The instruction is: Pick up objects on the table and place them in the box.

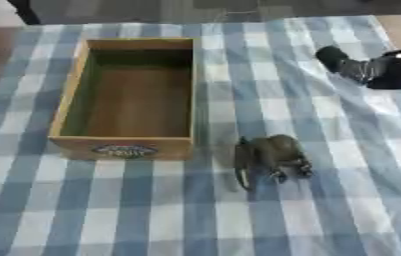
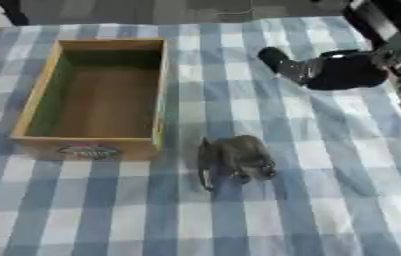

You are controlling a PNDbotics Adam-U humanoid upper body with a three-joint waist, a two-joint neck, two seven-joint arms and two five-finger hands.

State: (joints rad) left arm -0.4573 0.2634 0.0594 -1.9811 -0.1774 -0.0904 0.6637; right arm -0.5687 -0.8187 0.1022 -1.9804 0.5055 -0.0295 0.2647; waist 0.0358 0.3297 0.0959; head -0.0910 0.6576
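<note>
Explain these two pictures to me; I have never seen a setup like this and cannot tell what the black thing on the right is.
Both pictures show the same moment, taken by the two eyes of a camera in a humanoid robot's head, looking down at a table. That is why they look nearly alike. The table is covered with a blue and white checked cloth. On it stands an open wooden box, with nothing showing inside. Beside the box's near right corner, apart from it, lies a small grey toy animal; I cannot make out more than that. The black thing coming in from the upper right is the robot's right hand, above the cloth and well away from the toy. It holds nothing, and I cannot tell how its fingers stand. The left hand does not show.
</note>
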